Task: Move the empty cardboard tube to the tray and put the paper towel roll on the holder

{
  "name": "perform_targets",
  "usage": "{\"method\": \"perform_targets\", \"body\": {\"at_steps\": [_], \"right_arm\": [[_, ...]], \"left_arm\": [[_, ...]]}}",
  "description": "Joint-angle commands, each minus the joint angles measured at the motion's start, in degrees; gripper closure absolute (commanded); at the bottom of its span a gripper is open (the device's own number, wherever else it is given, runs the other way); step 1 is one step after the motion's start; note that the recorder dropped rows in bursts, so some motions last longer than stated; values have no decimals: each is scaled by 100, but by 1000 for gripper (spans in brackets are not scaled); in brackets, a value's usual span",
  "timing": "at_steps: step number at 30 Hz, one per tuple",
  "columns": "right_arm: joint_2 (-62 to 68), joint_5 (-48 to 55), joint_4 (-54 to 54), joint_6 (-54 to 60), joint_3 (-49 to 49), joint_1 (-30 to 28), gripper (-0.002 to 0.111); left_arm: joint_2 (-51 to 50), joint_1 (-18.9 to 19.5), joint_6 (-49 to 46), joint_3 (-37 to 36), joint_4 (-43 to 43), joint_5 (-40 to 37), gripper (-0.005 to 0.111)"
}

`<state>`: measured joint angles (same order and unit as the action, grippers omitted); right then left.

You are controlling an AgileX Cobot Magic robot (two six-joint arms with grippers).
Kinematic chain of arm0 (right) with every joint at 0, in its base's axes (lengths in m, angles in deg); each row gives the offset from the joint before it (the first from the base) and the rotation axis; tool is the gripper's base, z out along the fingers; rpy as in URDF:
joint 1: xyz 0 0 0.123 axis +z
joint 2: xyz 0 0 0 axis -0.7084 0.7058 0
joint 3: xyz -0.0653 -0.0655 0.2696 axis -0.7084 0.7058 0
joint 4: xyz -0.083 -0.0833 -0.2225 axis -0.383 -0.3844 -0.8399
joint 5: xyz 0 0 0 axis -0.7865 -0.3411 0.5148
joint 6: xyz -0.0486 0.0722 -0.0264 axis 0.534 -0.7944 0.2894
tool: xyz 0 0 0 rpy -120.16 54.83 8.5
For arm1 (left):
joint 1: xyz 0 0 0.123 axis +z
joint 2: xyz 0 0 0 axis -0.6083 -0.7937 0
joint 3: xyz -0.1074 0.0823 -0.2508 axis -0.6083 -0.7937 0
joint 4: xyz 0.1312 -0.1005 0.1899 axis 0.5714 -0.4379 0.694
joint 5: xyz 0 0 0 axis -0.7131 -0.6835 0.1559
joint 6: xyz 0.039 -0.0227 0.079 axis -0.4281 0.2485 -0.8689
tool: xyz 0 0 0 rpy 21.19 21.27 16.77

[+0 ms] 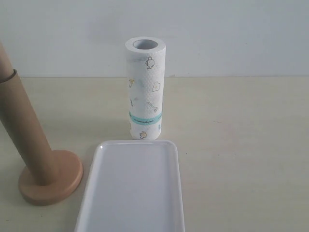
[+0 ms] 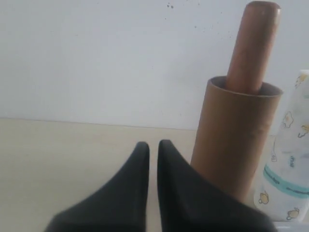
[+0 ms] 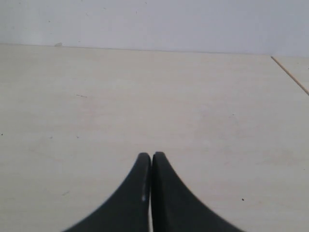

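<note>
The empty cardboard tube (image 1: 24, 130) stands slipped over the holder's dowel, leaning slightly, at the left of the exterior view. The holder's round base (image 1: 53, 181) shows under it. In the left wrist view the dowel's rounded top (image 2: 253, 46) sticks out of the tube (image 2: 231, 140). The paper towel roll (image 1: 145, 92) stands upright at the middle back, just behind the white tray (image 1: 133, 193). My left gripper (image 2: 153, 145) is shut on nothing, close beside the tube, with only a thin slit between its fingers. My right gripper (image 3: 151, 155) is shut over bare table. Neither gripper shows in the exterior view.
The pale table runs back to a white wall. The paper towel roll (image 2: 289, 164) shows at the edge of the left wrist view, behind the tube. A table edge (image 3: 289, 75) crosses one corner of the right wrist view.
</note>
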<state>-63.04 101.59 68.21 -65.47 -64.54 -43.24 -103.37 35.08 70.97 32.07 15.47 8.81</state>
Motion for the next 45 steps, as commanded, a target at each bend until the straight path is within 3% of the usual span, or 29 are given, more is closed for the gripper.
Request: {"method": "perform_targets", "body": {"at_steps": [1,3,6,11,15,20,30,38,45], "right_arm": [[-24,-23,0,26,-4,-20,109],[-24,-23,0,26,-4,-20,109],[-24,-23,0,26,-4,-20,109],[-24,-23,0,26,-4,-20,109],[-24,-23,0,26,-4,-20,109],[-24,-33,0,26,-4,-20,109],[-24,-33,0,26,-4,-20,109],[-24,-33,0,26,-4,-20,109],[-24,-33,0,26,-4,-20,109]], "left_arm": [[-18,-17,799,27,1090,-58,100],[-18,-30,1569,27,2196,233,95],[-18,-30,2267,27,3522,640,76],[-18,-30,2388,27,3143,557,33],[-18,-30,2506,27,2537,596,19],[-18,-30,2971,27,2511,596,18],[-242,-30,2453,27,2548,537,18],[-1597,-30,1698,38,2429,1938,18],[-2862,-30,1057,202,1593,2643,18]]}}
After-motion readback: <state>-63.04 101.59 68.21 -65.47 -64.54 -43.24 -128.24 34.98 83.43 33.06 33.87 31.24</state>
